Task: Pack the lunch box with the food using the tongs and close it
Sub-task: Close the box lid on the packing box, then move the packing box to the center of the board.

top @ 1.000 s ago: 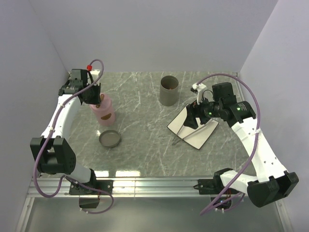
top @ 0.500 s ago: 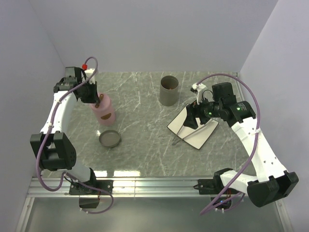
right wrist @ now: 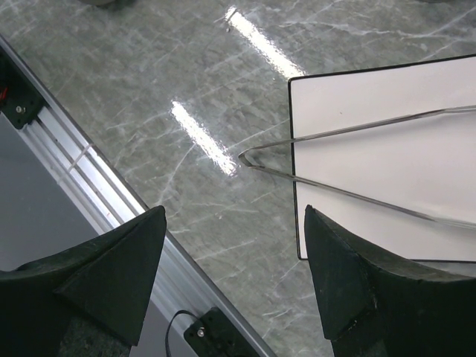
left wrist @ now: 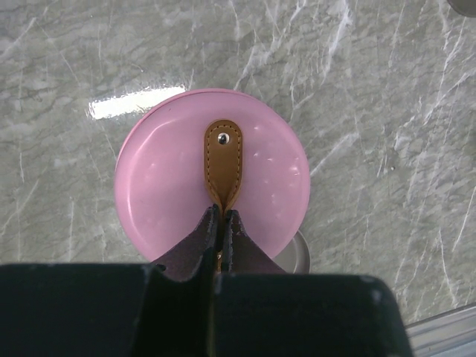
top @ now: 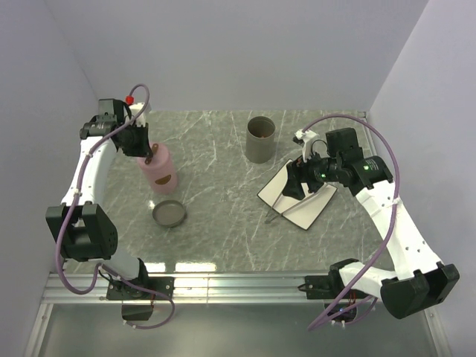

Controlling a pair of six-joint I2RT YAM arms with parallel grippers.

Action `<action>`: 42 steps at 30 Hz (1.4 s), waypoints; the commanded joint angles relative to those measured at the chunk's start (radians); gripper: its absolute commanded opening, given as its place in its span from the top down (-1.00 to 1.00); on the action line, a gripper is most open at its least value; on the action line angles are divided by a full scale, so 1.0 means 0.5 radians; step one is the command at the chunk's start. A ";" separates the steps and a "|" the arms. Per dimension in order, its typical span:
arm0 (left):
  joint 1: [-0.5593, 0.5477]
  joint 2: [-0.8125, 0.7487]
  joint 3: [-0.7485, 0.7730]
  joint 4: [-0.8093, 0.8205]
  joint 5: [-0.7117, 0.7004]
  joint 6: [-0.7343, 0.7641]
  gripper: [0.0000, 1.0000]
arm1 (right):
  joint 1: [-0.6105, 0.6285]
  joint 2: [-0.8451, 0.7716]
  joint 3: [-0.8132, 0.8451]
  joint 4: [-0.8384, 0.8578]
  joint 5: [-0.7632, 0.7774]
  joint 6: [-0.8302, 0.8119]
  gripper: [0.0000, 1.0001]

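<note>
— Well, what is made out from the top view?

— The lunch box (top: 158, 171), a pink round container, is found well to the left of the white plate (top: 312, 208), with its lid on. The left gripper (top: 146, 154) is set on its top. The right gripper (top: 296, 182) is hung high over the plate, where the tongs (top: 274, 214) are laid, their joined end poking past the plate's near-left edge onto the table (top: 223, 238). A grey cup (top: 261, 145) is stood just behind the plate. The food is not plainly seen. A reddish speck (top: 265, 136) at the cup's mouth may be it, but it is too small to be told. A grey dish (top: 169, 214) is left well to the plate's left, just in front of the lunch box.

— And by the left wrist view?

— The claw is shown pinched shut on the middle of the brown strap (left wrist: 223, 160) on the pink lid (left wrist: 171, 186). Only a thin tab is gripped. If it is pulled aslant, the whole lunch box could be tipped or dragged rather than opened.

— The right wrist view?

— The jaws are spread wide and nothing is held. The tongs are seen beyond them on the plate. Being thin and flat, they could be skidded off the plate, or missed if the fingers are closed too high. Nothing is seen standing between claw and tongs.
</note>
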 commanded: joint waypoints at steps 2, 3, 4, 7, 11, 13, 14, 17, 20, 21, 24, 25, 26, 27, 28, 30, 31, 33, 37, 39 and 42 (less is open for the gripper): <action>0.009 0.018 0.133 -0.027 -0.005 0.043 0.99 | -0.011 -0.043 -0.011 0.009 -0.032 -0.020 -0.63; 0.009 0.024 0.136 -0.033 -0.006 0.046 0.99 | -0.008 -0.043 -0.018 0.009 -0.032 -0.020 -0.63; 0.009 0.028 0.127 -0.030 -0.009 0.049 0.99 | -0.011 -0.043 -0.018 0.012 -0.032 -0.017 -0.63; 0.009 0.043 0.093 -0.015 -0.006 0.052 0.99 | -0.011 -0.043 -0.015 0.006 -0.032 -0.017 -0.63; 0.012 0.067 0.047 -0.009 -0.009 0.064 0.99 | -0.011 -0.040 -0.018 0.006 -0.035 -0.020 -0.63; 0.009 0.064 0.016 0.006 -0.012 0.064 0.99 | -0.008 -0.047 -0.021 0.006 -0.032 -0.017 -0.63; 0.009 0.067 0.010 0.009 -0.015 0.070 0.99 | -0.008 -0.050 -0.024 0.009 -0.032 -0.017 -0.63; 0.009 0.083 -0.005 0.003 -0.006 0.067 0.99 | -0.008 -0.053 -0.033 0.012 -0.032 -0.020 -0.63; 0.012 0.107 -0.014 -0.006 0.028 0.061 0.99 | -0.008 -0.050 -0.036 0.012 -0.035 -0.017 -0.64; 0.012 0.113 -0.014 -0.012 0.053 0.061 0.99 | -0.011 -0.050 -0.039 0.009 -0.035 -0.020 -0.64; 0.015 0.147 -0.014 -0.021 0.096 0.055 0.99 | -0.011 -0.062 -0.045 0.009 -0.035 -0.020 -0.64; 0.015 0.159 -0.018 -0.021 0.102 0.052 0.99 | -0.011 -0.062 -0.048 0.006 -0.032 -0.020 -0.64; 0.018 0.169 -0.018 -0.018 0.105 0.049 0.99 | -0.011 -0.068 -0.051 0.006 -0.029 -0.020 -0.64; 0.027 0.175 -0.024 -0.015 0.108 0.049 0.99 | -0.008 -0.074 -0.054 0.006 -0.028 -0.020 -0.64; 0.030 0.187 -0.030 -0.018 0.126 0.049 0.99 | -0.008 -0.074 -0.061 0.006 -0.025 -0.017 -0.64; 0.040 0.193 -0.039 -0.021 0.117 0.058 0.99 | -0.011 -0.080 -0.067 0.009 -0.022 -0.023 -0.64; 0.040 0.193 -0.057 -0.015 0.102 0.061 0.99 | -0.011 -0.083 -0.067 0.009 -0.022 -0.023 -0.64; 0.040 0.178 -0.082 0.003 0.093 0.067 0.99 | -0.011 -0.080 -0.067 0.012 -0.022 -0.017 -0.64; 0.040 0.160 -0.162 0.019 0.083 0.079 0.99 | -0.008 -0.065 -0.054 0.012 -0.028 -0.020 -0.64; 0.040 0.147 -0.189 0.031 0.080 0.076 0.99 | -0.008 -0.065 -0.051 0.009 -0.035 -0.023 -0.64; 0.040 0.138 -0.247 0.043 0.099 0.073 0.99 | -0.008 -0.068 -0.058 0.009 -0.029 -0.023 -0.64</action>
